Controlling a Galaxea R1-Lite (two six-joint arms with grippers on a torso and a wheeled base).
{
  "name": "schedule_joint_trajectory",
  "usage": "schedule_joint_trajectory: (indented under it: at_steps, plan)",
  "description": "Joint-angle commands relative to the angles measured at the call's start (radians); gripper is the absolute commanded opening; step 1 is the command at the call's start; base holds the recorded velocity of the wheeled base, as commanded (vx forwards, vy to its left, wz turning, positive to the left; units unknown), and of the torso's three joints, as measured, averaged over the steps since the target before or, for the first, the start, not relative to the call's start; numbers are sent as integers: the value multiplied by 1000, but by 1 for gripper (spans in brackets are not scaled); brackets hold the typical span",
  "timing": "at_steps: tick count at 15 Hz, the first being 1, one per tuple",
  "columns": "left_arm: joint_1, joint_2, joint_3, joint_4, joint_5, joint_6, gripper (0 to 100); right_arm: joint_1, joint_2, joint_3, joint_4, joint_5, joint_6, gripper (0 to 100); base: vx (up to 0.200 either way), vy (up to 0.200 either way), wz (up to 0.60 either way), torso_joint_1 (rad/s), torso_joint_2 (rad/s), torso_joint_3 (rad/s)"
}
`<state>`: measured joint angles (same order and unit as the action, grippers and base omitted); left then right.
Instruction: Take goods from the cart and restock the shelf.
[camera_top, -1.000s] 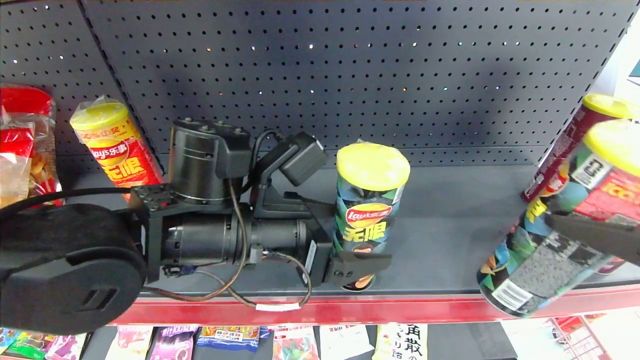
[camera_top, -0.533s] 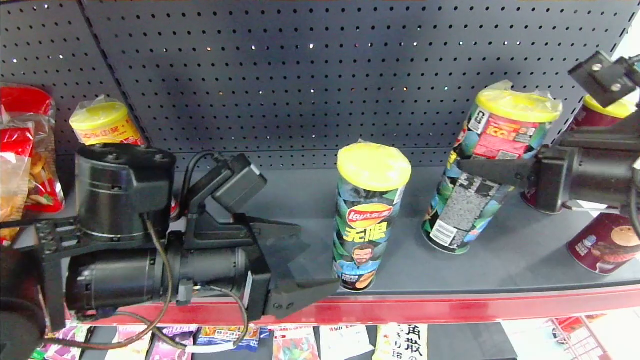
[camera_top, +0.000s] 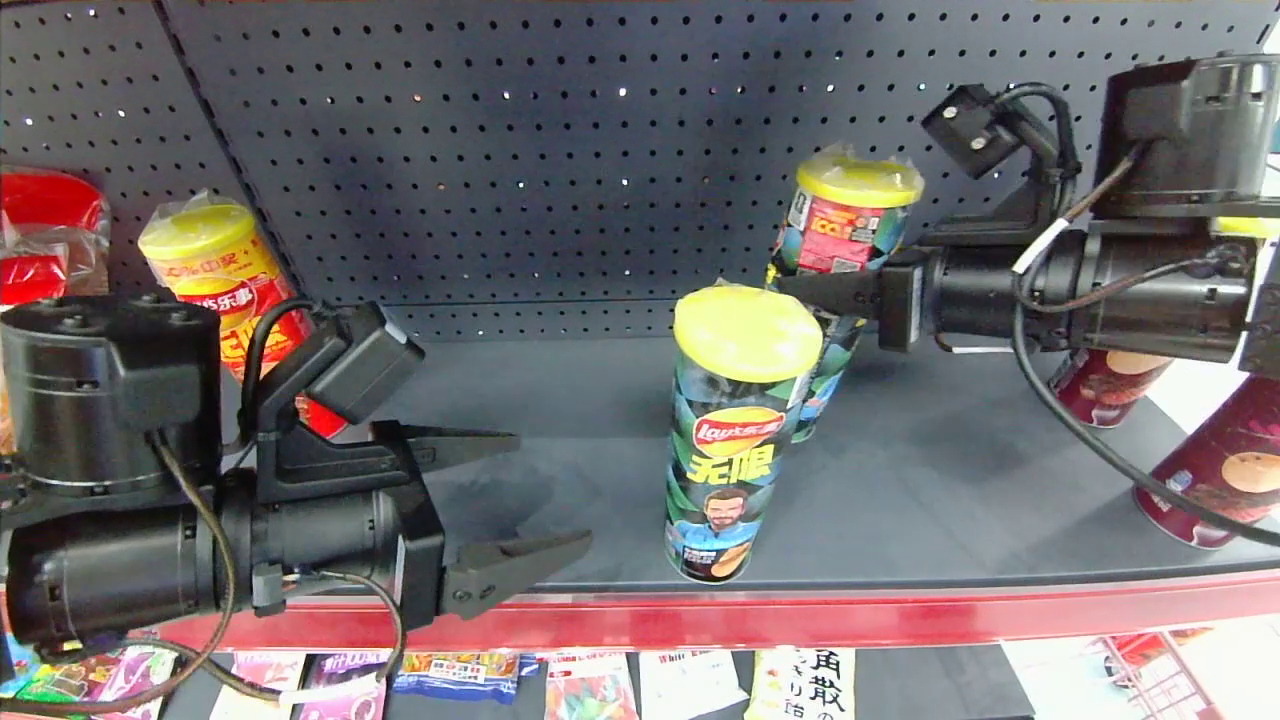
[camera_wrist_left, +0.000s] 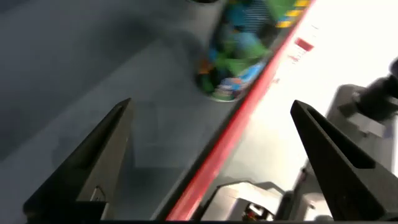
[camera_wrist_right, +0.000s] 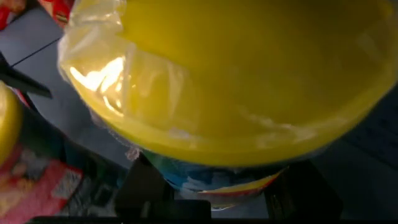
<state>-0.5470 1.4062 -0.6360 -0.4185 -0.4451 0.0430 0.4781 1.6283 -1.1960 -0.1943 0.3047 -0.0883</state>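
Pincer on the left arm (camera_top: 550, 490) stands wide open and holds nothing, hanging over the front edge of the shelf (camera_top: 950, 480). The upright chip can (camera_top: 740, 430) with a yellow lid is at its 3 o'clock, apart from both fingers. Pincer on the right arm (camera_top: 810, 288) is closed around a second chip can (camera_top: 850, 215), gripping it well below its yellow, film-wrapped lid. This held can leans slightly and sits at 1 o'clock of the upright can, just behind it. I cannot tell whether its base touches the shelf. At 10 o'clock of the left pincer a red and yellow can (camera_top: 215, 270) stands on the shelf. Two maroon cans (camera_top: 1215, 480) stand at 3 o'clock.
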Motion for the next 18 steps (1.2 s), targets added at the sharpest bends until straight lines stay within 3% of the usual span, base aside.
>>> schedule_joint_trajectory:
  at_steps: [1, 18]
  plan:
    - [41, -27, 9, 0, -3, -2, 100, 25, 81, -50, -1, 1, -16, 0, 0, 0, 0, 0, 0, 0]
    - [62, -59, 52, 0, -3, -3, 100, 31, 191, -132, -2, 16, -57, 0, 0, 0, 0, 0, 0, 0]
